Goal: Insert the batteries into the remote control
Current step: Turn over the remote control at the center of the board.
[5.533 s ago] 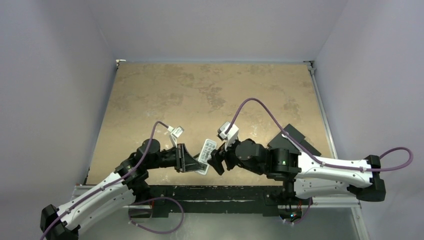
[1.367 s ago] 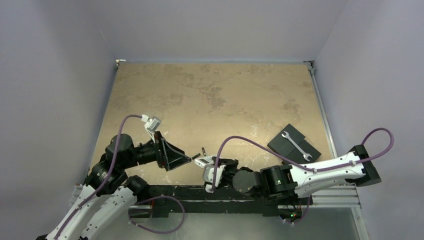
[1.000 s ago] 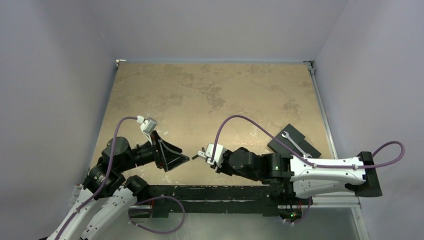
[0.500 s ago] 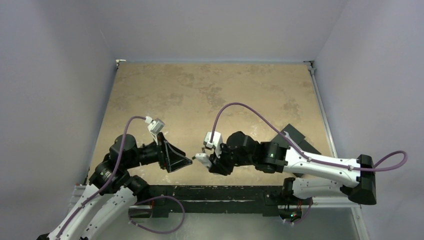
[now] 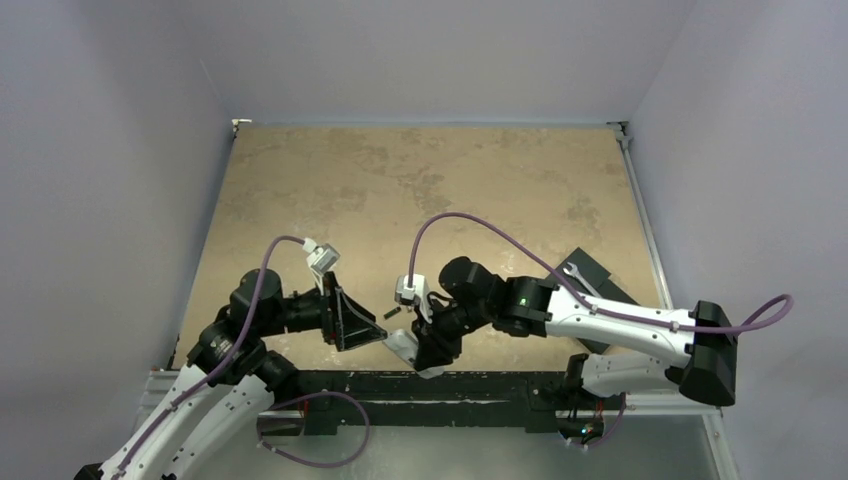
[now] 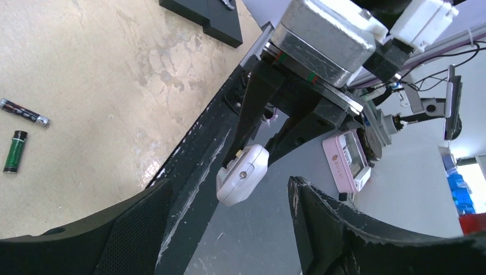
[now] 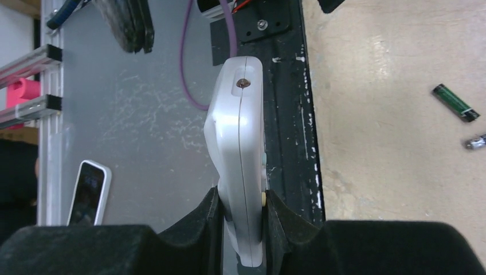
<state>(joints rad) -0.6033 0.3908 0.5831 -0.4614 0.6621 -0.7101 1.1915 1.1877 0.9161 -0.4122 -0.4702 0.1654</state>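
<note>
Beige table [image 5: 400,180]; remote control [image 7: 238,114] inside right claw [image 7: 242,201]

White arm links [image 5: 620,322], black joints [image 5: 462,280], purple cables [image 5: 470,218]; left claw [image 6: 229,189] black, mesh-textured.

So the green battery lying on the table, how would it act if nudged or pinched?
The green battery is a smooth cylinder on its side on the flat table, so a sideways nudge would probably roll it. It looks rigid and small, so an off-centre pinch could squirt it out.
</note>
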